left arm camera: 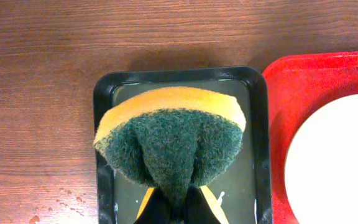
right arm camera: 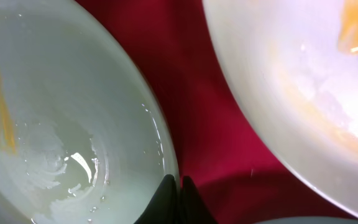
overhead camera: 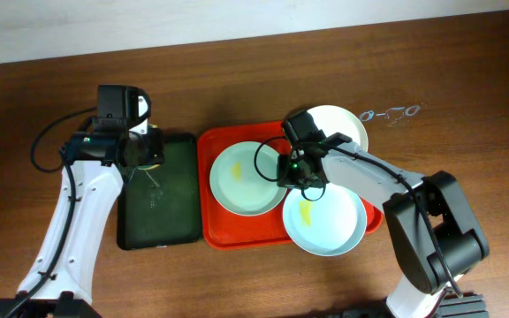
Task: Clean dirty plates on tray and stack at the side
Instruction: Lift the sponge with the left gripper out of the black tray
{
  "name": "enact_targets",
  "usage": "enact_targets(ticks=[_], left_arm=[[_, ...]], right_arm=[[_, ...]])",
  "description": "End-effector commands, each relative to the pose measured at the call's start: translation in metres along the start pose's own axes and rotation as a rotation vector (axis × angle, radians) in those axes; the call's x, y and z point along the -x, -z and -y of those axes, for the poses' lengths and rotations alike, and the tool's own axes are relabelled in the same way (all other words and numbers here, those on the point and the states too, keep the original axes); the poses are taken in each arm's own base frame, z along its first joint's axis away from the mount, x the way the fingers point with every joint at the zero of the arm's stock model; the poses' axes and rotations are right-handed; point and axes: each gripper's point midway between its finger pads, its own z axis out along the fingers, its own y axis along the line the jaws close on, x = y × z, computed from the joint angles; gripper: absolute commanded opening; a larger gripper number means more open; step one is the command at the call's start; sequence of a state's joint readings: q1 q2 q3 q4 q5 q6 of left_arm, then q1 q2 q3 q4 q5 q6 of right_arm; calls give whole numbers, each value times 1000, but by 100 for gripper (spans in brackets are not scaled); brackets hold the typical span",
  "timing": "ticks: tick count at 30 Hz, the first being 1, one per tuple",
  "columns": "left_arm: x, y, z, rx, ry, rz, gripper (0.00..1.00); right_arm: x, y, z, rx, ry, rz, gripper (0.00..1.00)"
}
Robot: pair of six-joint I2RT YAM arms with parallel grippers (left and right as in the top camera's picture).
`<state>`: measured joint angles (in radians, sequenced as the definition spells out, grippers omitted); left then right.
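Note:
The red tray (overhead camera: 212, 231) holds a pale mint plate (overhead camera: 237, 185) on its left and a second mint plate (overhead camera: 330, 231) at its front right, both with yellow smears. A cream-white plate (overhead camera: 343, 122) lies at the tray's back right. My right gripper (overhead camera: 293, 174) is low between the two mint plates. In the right wrist view it (right arm camera: 179, 184) is shut on the rim of the wet mint plate (right arm camera: 55, 124), beside the other smeared plate (right arm camera: 303, 81). My left gripper (overhead camera: 147, 152) is shut on a yellow and green sponge (left arm camera: 169, 140) above the dark green tray (left arm camera: 104, 99).
The dark green tray (overhead camera: 159, 231) lies directly left of the red tray, and its bottom looks wet. A small glinting wet mark (overhead camera: 394, 113) is on the wooden table at the back right. My right arm stretches from the front right across the tray.

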<state>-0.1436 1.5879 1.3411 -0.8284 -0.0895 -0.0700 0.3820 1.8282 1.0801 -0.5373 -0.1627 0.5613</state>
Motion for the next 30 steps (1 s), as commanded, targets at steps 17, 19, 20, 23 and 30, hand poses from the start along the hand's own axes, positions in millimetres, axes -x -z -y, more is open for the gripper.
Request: enact_targets(ticks=[17, 19, 20, 23, 30], left_arm=[[5, -4, 5, -25, -33, -6, 0], [4, -5, 8, -44, -33, -9, 0], [4, -5, 8, -44, -33, -10, 0], [4, -6, 8, -44, -33, -12, 0], [14, -6, 8, -41, -30, 30, 0]], right_arm=[[-6, -5, -5, 44, 15, -33, 4], [-5, -5, -5, 45, 16, -26, 4], [-2, -5, -6, 46, 17, -17, 5], [-2, -5, -6, 45, 18, -16, 5], [-10, -5, -5, 46, 11, -50, 4]])
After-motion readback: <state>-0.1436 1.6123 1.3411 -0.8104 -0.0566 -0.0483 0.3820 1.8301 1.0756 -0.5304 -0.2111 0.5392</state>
